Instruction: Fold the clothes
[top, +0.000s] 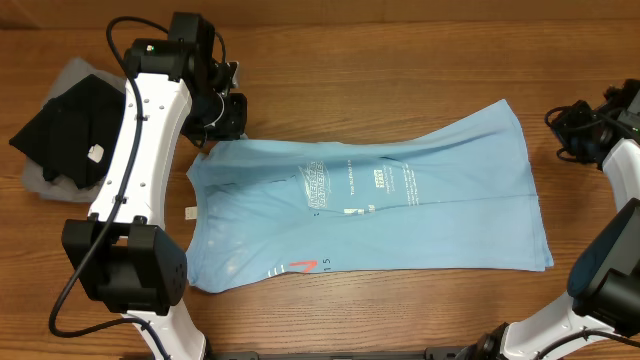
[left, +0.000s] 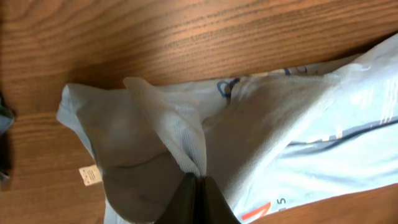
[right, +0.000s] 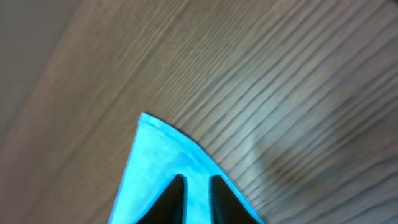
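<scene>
On the table (top: 400, 50) the blue T-shirt (top: 430, 200) lies spread; the left gripper (left: 197, 179) clamps a raised fold at one end; the right gripper (right: 196, 183) is barely parted, short of a far corner, not yet holding it, so it should secure that before lifting

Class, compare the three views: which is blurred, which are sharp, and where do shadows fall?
Overhead: sharp and evenly lit, soft shadows on the table. Left wrist: wood grain crisp, shirt folds shaded grey near the gripper. Right wrist: blurred throughout, grain smeared, shirt corner soft-edged and a stronger blue.
</scene>
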